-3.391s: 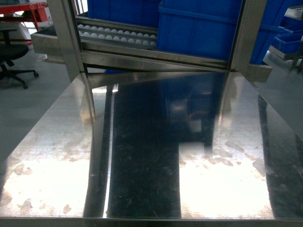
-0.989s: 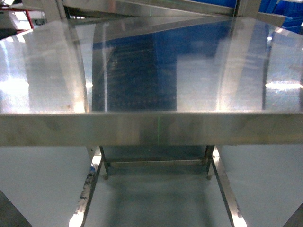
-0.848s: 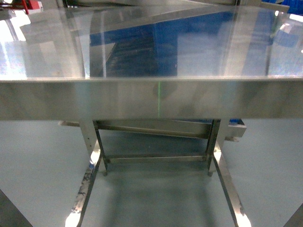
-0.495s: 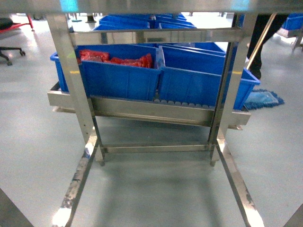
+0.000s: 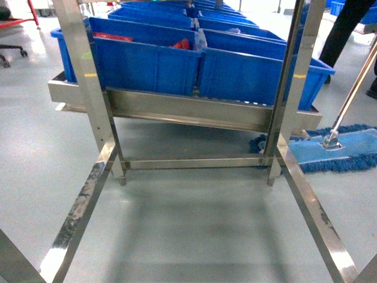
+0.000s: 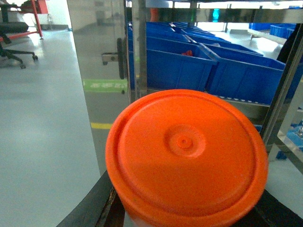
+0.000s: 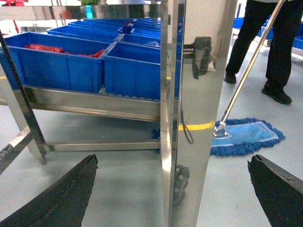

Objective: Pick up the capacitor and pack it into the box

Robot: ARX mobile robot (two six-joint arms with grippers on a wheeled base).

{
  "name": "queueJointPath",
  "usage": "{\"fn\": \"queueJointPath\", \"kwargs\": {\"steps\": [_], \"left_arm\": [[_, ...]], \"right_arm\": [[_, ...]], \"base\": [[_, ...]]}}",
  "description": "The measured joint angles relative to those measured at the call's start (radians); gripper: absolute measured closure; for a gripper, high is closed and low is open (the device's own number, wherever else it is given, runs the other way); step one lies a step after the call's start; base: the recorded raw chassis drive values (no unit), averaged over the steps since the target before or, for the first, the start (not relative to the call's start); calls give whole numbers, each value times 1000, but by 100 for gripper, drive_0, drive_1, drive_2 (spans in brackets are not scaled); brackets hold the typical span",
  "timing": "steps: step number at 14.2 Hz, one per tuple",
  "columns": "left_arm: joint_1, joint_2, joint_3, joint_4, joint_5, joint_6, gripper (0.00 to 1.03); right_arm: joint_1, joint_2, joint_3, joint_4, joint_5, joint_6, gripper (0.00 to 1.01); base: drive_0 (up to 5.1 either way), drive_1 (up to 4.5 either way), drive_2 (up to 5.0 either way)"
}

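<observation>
Gripper on the left arm (image 6: 187,210) shows only as two dark fingers (image 6: 94,203) at the bottom edge of its wrist view, at 7 and 5 o'clock. They are closed against the sides of the capacitor (image 6: 187,156). This orange, round piece with a small raised hub at its centre sits so close to the camera that it fills the lower half of the view. Beyond it, at 12 o'clock, a steel frame (image 6: 138,52) rises in front of a row of blue bins (image 6: 170,68). An office chair (image 6: 14,38) stands on the grey floor (image 6: 42,123) at 10 o'clock.

The right gripper (image 7: 173,163) holds nothing. Its two black fingers (image 7: 61,194) are spread wide apart, at 7 and 5 o'clock. A shiny steel post (image 7: 199,109) stands upright between and beyond them. At 3 o'clock a blue flat mop (image 7: 246,135) lies on the floor, its handle slanting up towards a person (image 7: 270,42) in dark trousers at 1 o'clock. At 10 o'clock, one bin holds red items (image 7: 42,48).

The head view looks under the frame at the same bins and mop.
</observation>
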Motion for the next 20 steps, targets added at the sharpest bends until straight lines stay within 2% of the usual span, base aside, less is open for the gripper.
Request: {"fn": "queueJointPath", "kwargs": {"steps": [7, 20], "left_arm": [[0, 0, 0, 1, -2, 0, 59], [0, 0, 0, 2, -1, 0, 59]], "right_arm": [[0, 0, 0, 2, -1, 0, 3], [0, 0, 0, 3, -1, 0, 3]], "base": [[0, 0, 0], [-489, 246, 246]]}}
